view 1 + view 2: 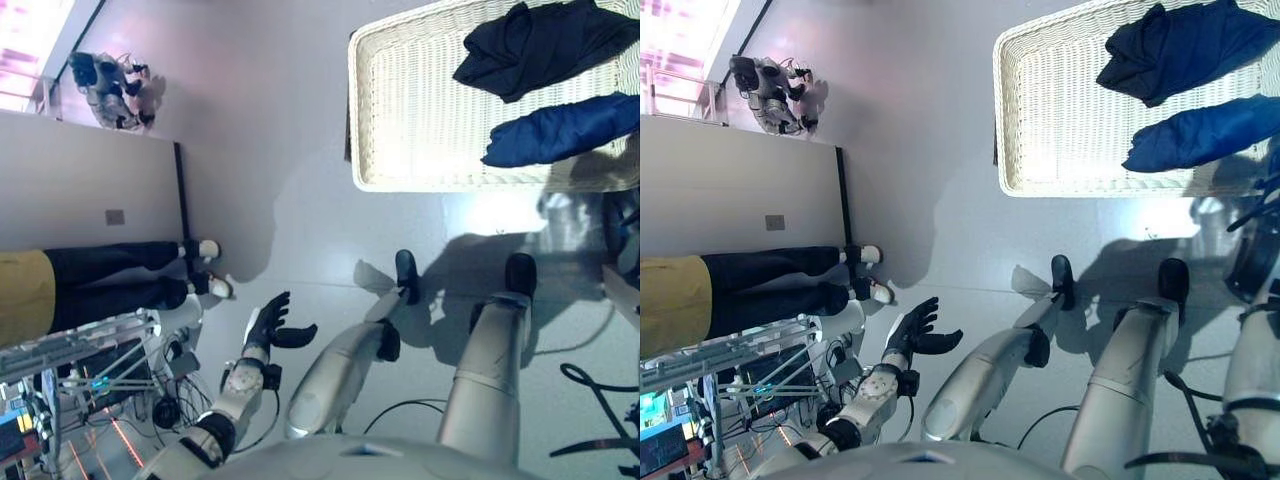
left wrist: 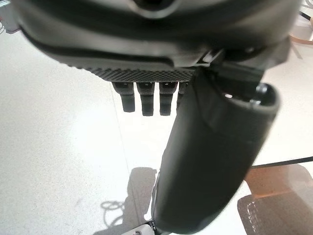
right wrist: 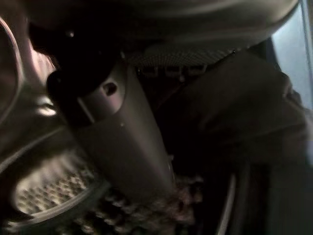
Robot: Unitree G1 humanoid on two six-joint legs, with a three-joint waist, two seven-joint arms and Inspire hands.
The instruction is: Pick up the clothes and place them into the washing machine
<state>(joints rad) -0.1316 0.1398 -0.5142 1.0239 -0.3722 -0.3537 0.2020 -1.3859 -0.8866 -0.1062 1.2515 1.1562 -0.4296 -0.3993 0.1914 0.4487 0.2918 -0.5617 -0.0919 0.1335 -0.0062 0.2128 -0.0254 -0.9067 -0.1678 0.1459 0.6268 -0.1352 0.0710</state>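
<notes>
A white wicker basket (image 1: 400,182) holds a dark navy garment (image 1: 540,45) and a blue garment (image 1: 565,130) side by side. My left hand (image 1: 270,325) hangs open and empty over the floor, well away from the basket; its straight fingers (image 2: 146,100) show in the left wrist view. My right hand (image 3: 122,137) is inside the washing machine, over the perforated drum (image 3: 44,196). Its thumb is straight and its fingers look uncurled. A dark garment (image 3: 239,112) lies against the hand in the drum opening.
A person in dark trousers and white shoes (image 1: 130,275) stands beside a grey partition (image 1: 90,180). A metal rack with equipment (image 1: 80,370) stands close to my left arm. Another robot (image 1: 110,85) stands beyond the partition.
</notes>
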